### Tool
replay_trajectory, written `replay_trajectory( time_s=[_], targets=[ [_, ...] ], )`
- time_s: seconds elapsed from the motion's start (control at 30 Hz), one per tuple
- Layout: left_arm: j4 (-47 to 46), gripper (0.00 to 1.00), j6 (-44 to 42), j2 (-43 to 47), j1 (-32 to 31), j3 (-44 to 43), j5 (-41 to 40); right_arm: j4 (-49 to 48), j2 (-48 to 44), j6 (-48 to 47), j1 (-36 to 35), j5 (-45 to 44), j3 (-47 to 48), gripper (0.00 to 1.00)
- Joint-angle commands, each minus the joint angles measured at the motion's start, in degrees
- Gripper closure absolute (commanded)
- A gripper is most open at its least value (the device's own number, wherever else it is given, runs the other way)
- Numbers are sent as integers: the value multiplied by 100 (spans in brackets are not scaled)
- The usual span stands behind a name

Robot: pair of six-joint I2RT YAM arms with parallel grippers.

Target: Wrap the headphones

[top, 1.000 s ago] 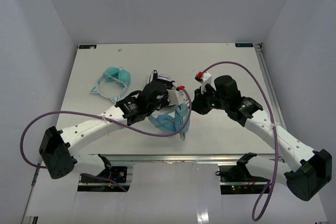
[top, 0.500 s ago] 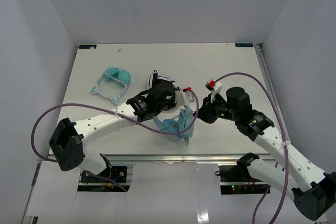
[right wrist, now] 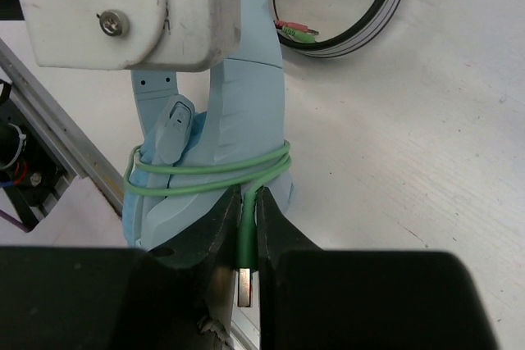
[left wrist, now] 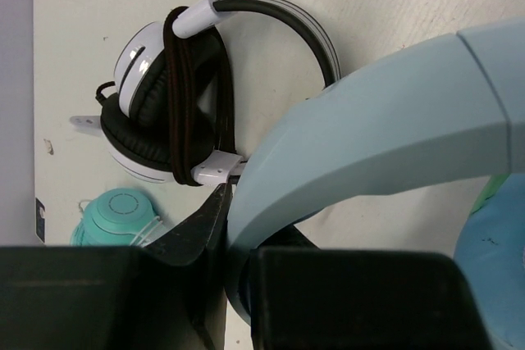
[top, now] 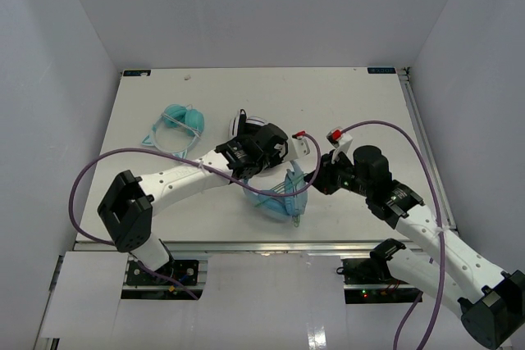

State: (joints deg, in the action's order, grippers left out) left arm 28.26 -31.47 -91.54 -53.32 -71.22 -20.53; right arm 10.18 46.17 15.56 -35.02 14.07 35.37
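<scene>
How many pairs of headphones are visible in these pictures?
3. The light blue headphones are near the front middle, held by the left gripper; the black-and-white headphones lie just behind them; the teal cat-ear headphones lie farther left. Others may be hidden from view.

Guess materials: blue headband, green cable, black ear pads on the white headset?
Headband: likely hard plastic, smooth matte shell with a seam. Cable: rubbery sheath, slight gloss, bends in tight loops. Ear pads: probably faux leather, soft sheen, puffy.
</scene>
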Motion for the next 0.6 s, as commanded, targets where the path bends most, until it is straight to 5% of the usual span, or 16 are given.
replay_trajectory(
  time_s=[0.0,0.27,0.57],
  targets=[
    [282,100,310,-393,48,-203,-365,-1306,-289,331,-189,189,66,92],
    [268,99,590,-1011,39,-821,-10,-1220,-482,582,-189,-1091,-234,92],
    [502,89,405,-2567,10,-2624,300,-1668,-286,763,-184,-2760,-876,92]
  ],
)
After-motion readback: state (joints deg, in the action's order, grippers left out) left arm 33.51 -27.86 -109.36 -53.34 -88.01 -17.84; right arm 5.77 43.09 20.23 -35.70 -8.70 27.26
